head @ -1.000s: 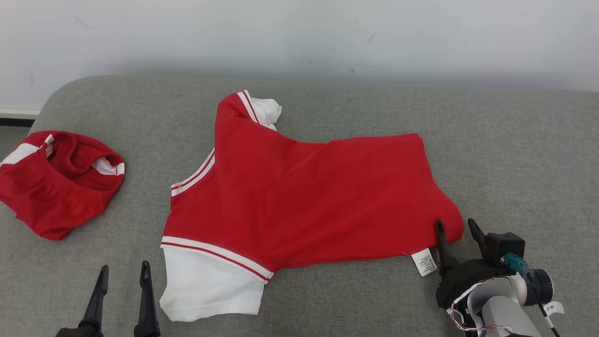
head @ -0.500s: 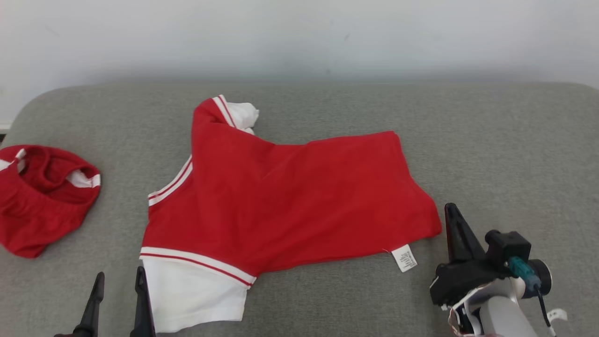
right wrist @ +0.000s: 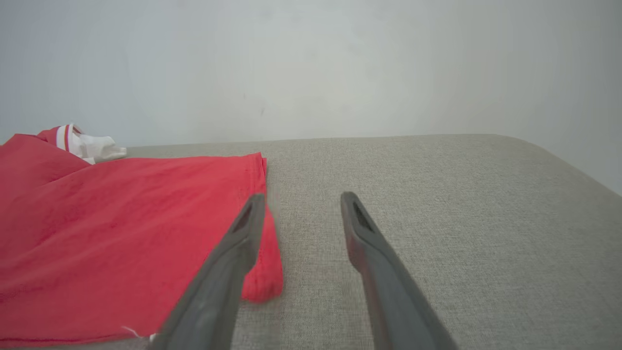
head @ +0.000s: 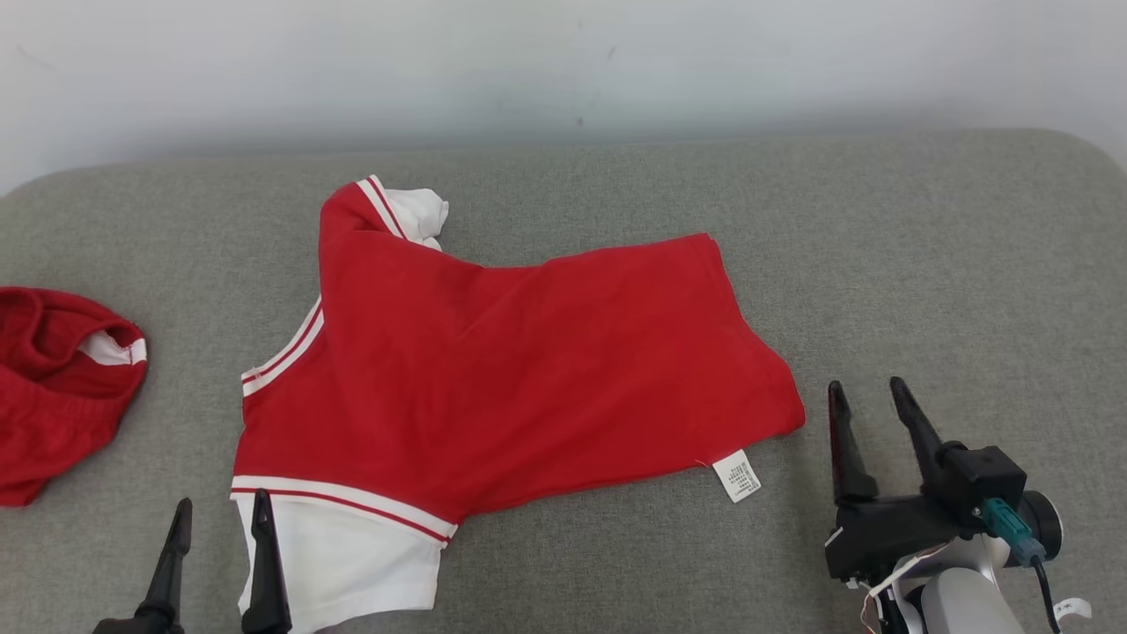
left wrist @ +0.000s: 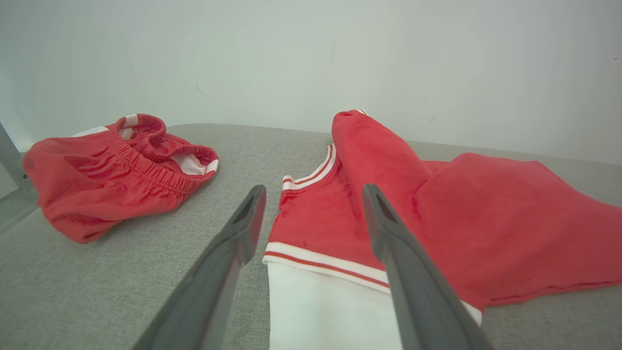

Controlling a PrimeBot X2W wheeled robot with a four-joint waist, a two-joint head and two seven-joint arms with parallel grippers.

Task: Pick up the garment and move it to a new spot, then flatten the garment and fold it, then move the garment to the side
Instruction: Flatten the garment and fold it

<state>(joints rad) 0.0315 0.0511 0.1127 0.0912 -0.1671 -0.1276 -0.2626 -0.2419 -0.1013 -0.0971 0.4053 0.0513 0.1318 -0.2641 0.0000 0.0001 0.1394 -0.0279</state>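
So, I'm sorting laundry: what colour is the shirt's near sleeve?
The sleeve is white; clearest in the head view.

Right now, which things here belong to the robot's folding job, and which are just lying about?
In the job:
red and white shirt, spread out
left gripper and right gripper, both open and empty

Just lying about:
crumpled red shorts at the left
grey cushion underneath everything

Grey, fabric-covered padded surface (head: 924, 264), rounded at the corners. Bears a red shirt (head: 528, 370) spread mostly flat across the middle, white sleeves, white-striped trim, white label (head: 738, 475) sticking out at the near hem. Also holds crumpled red shorts (head: 53, 396) at the left edge, well apart.
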